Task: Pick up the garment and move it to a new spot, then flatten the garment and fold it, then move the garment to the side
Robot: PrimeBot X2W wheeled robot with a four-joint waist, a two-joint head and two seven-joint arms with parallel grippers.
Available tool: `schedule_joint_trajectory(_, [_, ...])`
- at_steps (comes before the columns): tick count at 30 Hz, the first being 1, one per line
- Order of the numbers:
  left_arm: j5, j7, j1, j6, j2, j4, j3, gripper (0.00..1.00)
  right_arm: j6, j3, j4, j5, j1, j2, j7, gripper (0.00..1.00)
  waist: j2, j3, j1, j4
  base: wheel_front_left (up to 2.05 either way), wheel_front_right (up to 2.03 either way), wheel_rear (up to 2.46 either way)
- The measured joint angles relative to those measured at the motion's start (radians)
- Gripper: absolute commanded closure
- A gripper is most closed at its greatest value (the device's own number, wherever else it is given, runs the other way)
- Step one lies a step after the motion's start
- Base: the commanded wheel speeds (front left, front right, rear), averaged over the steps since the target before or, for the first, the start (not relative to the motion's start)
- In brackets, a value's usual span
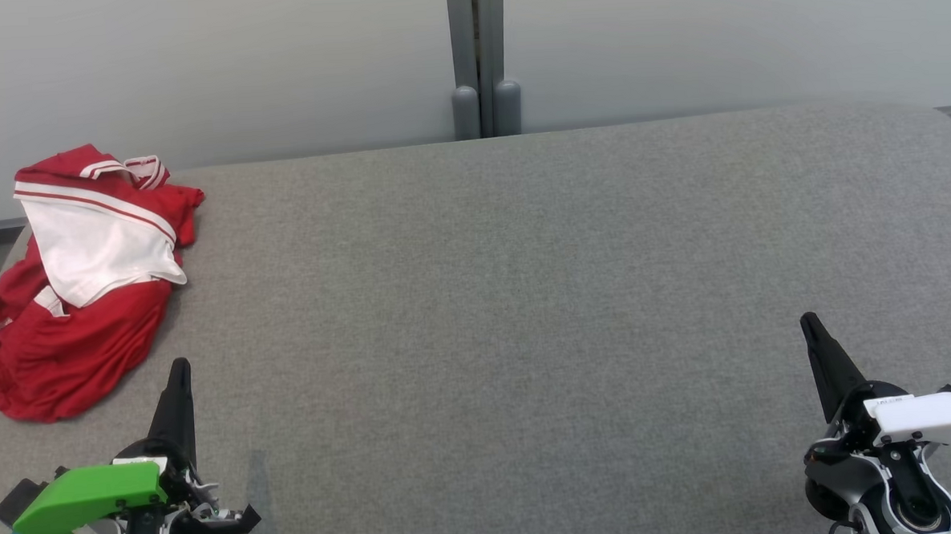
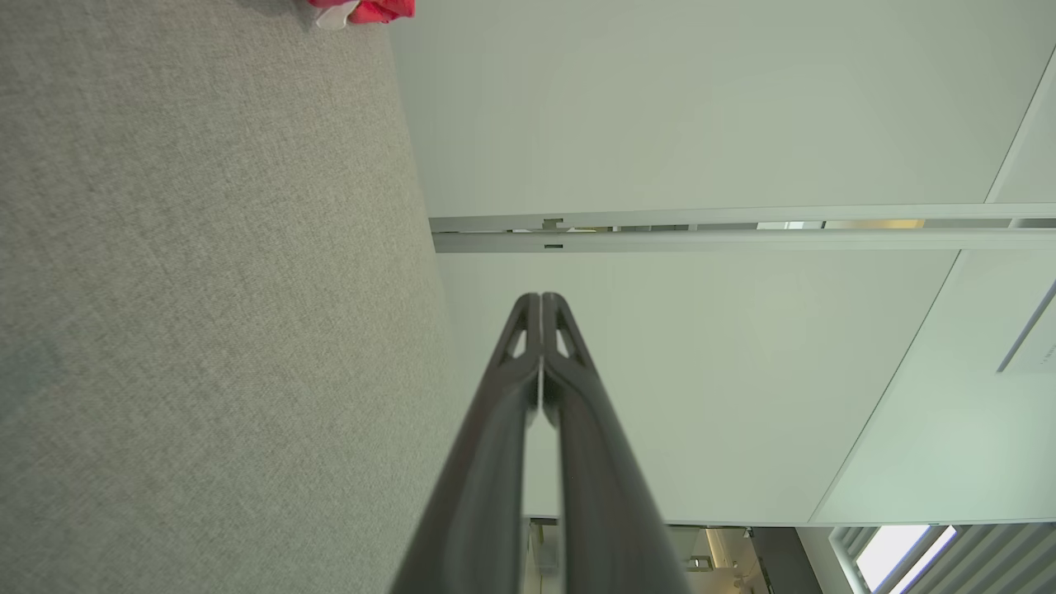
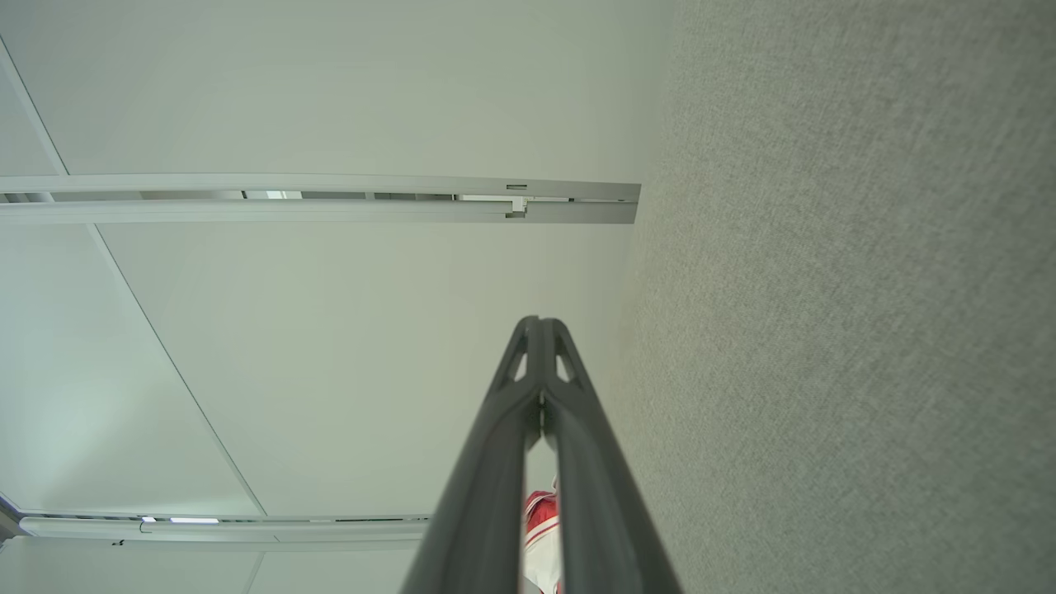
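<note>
Garment (image 1: 83, 292): red and white, crumpled in a heap at the far left of the grey table (image 1: 526, 313). My left gripper (image 1: 180, 366) hovers near the heap's front edge, not touching it, fingers pressed together, holding nothing. My right gripper (image 1: 809, 322) is well apart at the table's right, likewise clenched and empty.

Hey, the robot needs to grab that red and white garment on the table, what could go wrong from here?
The garment lies bunched at the left edge of the table, seemingly drooping over it; a careless tug might drag it off. Its layers overlap, so a pinch may catch several at once and hinder flattening. Both the left gripper and right gripper are shut and apart from it; they must open before grasping.
</note>
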Motion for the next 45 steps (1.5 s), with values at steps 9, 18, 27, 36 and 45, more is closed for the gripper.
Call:
schedule_joint_trajectory(9, [0.000,0.000,0.000,0.000,0.000,0.000,0.000,1.00,0.000,0.000,0.000,0.000,0.000,0.000,0.000,1.00,0.0000,0.000,0.0000,0.000,0.00,0.00,0.00])
schedule_joint_trajectory(18, [0.000,0.000,0.000,0.000,0.000,0.000,0.000,1.00,0.000,0.000,0.000,0.000,0.000,0.000,0.000,1.00,0.0000,0.000,0.0000,0.000,0.00,0.00,0.00])
schedule_joint_trajectory(27, [0.000,0.000,0.000,0.000,0.000,0.000,0.000,1.00,0.000,0.000,0.000,0.000,0.000,0.000,0.000,1.00,0.0000,0.000,0.0000,0.000,0.00,0.00,0.00])
schedule_joint_trajectory(36, [0.000,0.000,0.000,0.000,0.000,0.000,0.000,1.00,0.000,0.000,0.000,0.000,0.000,0.000,0.000,1.00,-0.0001,0.000,0.0000,0.000,0.00,0.00,0.00])
schedule_joint_trajectory(45, [0.000,0.000,0.000,0.000,0.000,0.000,0.000,1.00,0.000,0.000,0.000,0.000,0.000,0.000,0.000,1.00,0.0000,0.000,0.0000,0.000,0.00,0.00,0.00])
